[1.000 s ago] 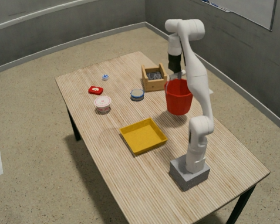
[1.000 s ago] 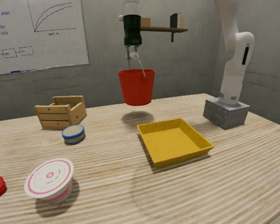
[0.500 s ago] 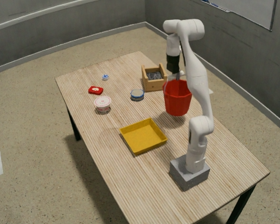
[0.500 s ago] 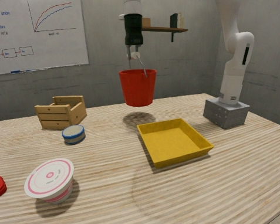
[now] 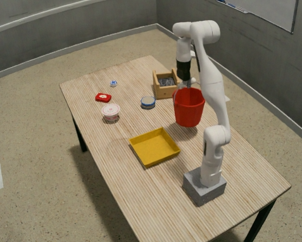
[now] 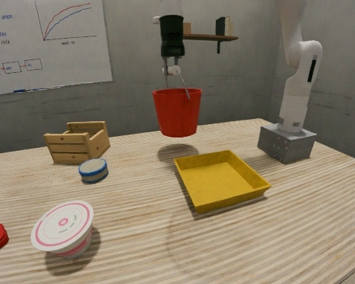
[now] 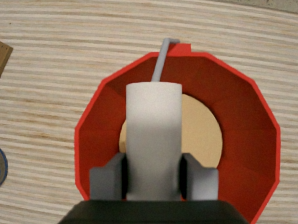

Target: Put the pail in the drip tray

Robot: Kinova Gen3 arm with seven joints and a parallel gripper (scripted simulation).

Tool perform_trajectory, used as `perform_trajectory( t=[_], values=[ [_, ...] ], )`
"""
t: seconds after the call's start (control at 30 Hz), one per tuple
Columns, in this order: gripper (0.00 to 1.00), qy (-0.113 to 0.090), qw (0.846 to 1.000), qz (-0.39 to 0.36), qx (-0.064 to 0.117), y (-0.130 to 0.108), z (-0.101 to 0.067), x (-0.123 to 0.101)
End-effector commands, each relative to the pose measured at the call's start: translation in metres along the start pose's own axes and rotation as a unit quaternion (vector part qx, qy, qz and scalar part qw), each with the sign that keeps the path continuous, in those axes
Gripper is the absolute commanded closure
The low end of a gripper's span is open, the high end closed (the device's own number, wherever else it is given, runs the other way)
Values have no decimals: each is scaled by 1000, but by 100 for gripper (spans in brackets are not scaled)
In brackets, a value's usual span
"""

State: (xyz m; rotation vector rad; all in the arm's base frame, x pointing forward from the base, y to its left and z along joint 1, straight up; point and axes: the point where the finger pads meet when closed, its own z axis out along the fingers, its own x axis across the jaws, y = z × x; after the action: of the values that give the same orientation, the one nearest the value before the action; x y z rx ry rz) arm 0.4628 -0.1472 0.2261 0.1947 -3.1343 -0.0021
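The red pail (image 5: 188,107) hangs upright in the air by its wire handle, well above the table. My gripper (image 6: 172,69) is shut on the white grip of the pail's handle (image 7: 152,135). In the exterior view the pail (image 6: 177,111) floats above its shadow, behind and left of the yellow drip tray (image 6: 220,179). The tray (image 5: 154,146) lies flat on the table, empty, nearer the front than the pail. In the wrist view I look down into the pail (image 7: 175,135); the table shows under it, the tray does not.
A wooden crate (image 5: 164,83) stands just behind the pail. A blue-rimmed round tin (image 5: 147,102), a white and pink tub (image 5: 110,112), a red flat box (image 5: 103,97) and a small blue-white ball (image 5: 113,83) lie to the left. The arm's grey base (image 5: 204,187) stands near the tray.
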Motion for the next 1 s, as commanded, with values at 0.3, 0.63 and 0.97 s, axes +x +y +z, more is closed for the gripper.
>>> perform_trajectory(
  t=[0.3, 0.63, 0.97],
  values=[
    [100, -1, 1000, 0, 1, 21, -1, 1],
    [100, -1, 1000, 0, 0, 45, -1, 3],
    [100, -1, 1000, 0, 0, 70, -1, 5]
  ],
)
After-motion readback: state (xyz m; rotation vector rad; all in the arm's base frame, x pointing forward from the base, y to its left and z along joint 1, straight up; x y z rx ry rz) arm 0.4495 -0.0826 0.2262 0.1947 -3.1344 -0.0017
